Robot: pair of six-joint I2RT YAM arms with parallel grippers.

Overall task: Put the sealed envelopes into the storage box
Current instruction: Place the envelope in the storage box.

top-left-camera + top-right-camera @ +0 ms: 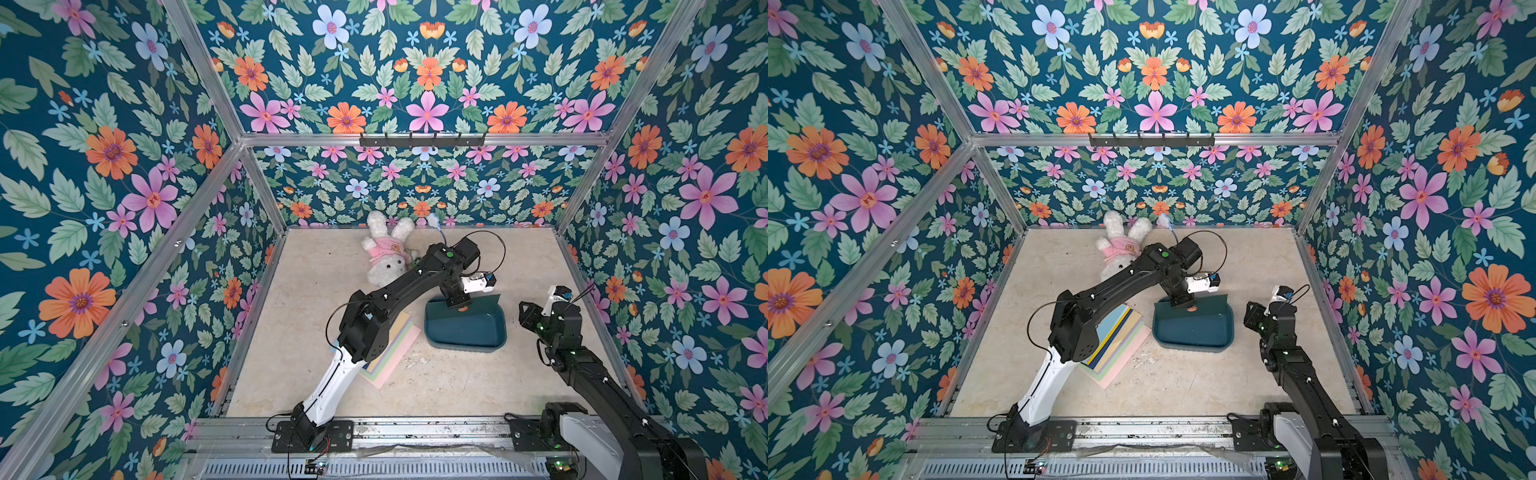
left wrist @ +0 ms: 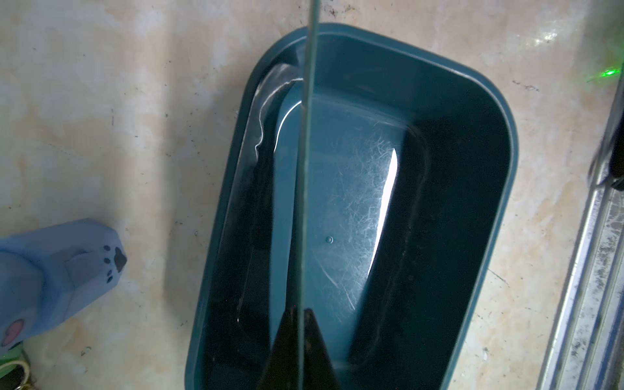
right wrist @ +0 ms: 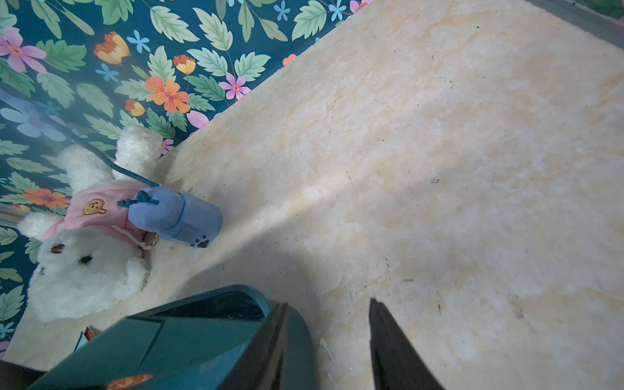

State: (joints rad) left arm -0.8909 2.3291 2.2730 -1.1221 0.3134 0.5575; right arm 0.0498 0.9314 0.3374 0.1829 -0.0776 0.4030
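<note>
Dark green paper envelope (image 1: 487,301) stands upright over the shallow teal plastic storage box (image 1: 465,347), pinched tight by the left end effector (image 2: 300,315). The pastel envelope stack (image 1: 395,347) lies beside the box. The right end effector (image 3: 328,304) is half-open and empty.

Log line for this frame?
left tool: shut on green envelope, edge-on over storage box | right tool: open, empty | envelope stack: beside box

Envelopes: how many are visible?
About 8: one green envelope, pinched in the left gripper over the storage box; roughly seven fanned in a pile beside it, some maybe hidden.
</note>
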